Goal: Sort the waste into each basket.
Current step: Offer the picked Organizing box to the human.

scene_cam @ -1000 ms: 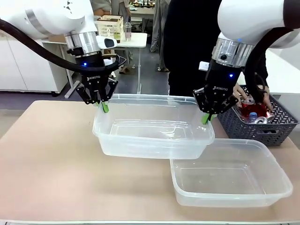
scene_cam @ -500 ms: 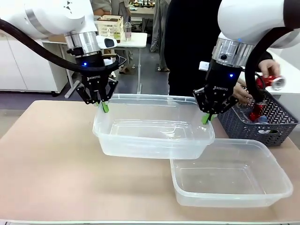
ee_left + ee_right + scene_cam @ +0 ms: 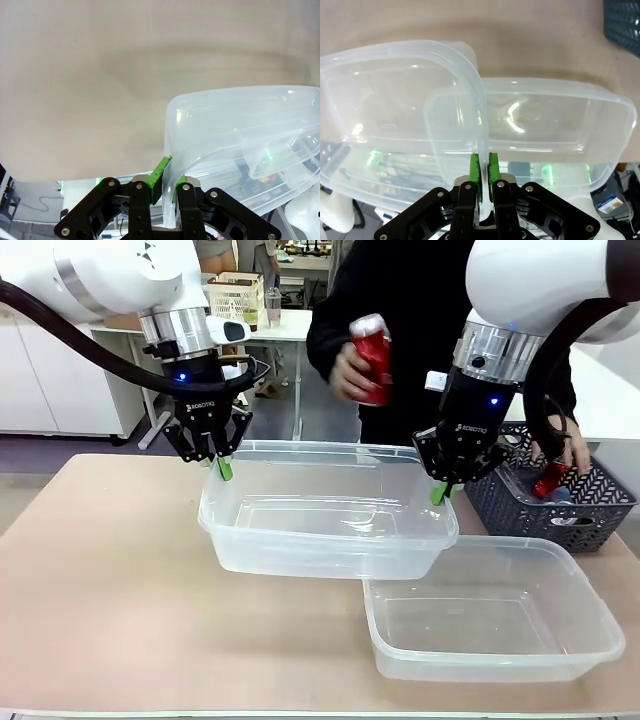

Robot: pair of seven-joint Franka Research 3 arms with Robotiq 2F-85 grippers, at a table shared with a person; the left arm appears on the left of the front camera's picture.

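Both grippers hold one see-through basket (image 3: 320, 552) above the table. My left gripper (image 3: 222, 469) is shut on its left rim, my right gripper (image 3: 438, 492) shut on its right rim. In the left wrist view the green pads (image 3: 161, 173) pinch the rolled rim of the basket (image 3: 240, 125). The right wrist view has my gripper (image 3: 484, 172) clamped on the held basket's (image 3: 395, 100) rim, the second basket (image 3: 560, 125) below. That second basket (image 3: 490, 660) rests on the table at front right. A person's hand holds a red can (image 3: 373, 360) above the held basket's far side.
A dark grey slotted basket (image 3: 560, 512) stands at the right edge with a red can (image 3: 548, 481) in it and the person's other hand (image 3: 566, 445) at it. The person stands at the far side. Bare tabletop (image 3: 110, 590) lies to the left.
The person's hand lifted a red can out of the grey basket and carried it left, over the held basket. Both grippers and the held basket stayed put.
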